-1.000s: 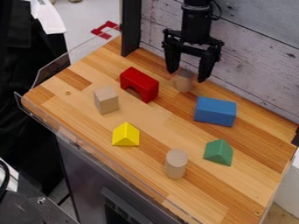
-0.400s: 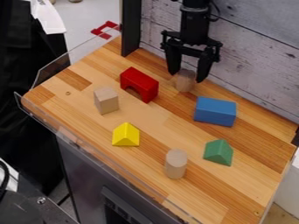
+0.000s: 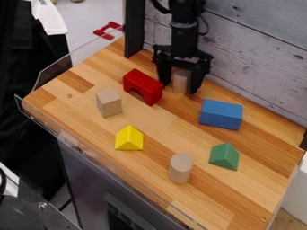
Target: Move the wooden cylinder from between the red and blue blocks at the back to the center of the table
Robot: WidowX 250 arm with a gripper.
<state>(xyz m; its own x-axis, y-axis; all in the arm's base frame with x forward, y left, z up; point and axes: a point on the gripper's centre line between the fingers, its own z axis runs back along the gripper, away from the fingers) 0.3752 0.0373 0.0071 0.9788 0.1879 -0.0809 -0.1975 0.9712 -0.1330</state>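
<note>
The black gripper (image 3: 179, 88) hangs low at the back of the wooden table, beside the red arch. Its fingers stand open on either side of an upright wooden cylinder (image 3: 181, 82). The right finger is against or very near the cylinder, and a small gap shows at the left one. Just left of the gripper lies the red arch block (image 3: 142, 85). To its right is a blue rectangular block (image 3: 221, 114).
A wooden cube (image 3: 109, 103) stands left of centre, with a yellow triangular block (image 3: 129, 139) in front of it. Nearer the front are a second upright cylinder (image 3: 180, 168) and a green block (image 3: 224, 157). Behind the table rises a plank wall (image 3: 264, 58).
The gripper has moved left and down around the rear cylinder. That cylinder has shifted slightly left, while the other blocks have stayed in place.
</note>
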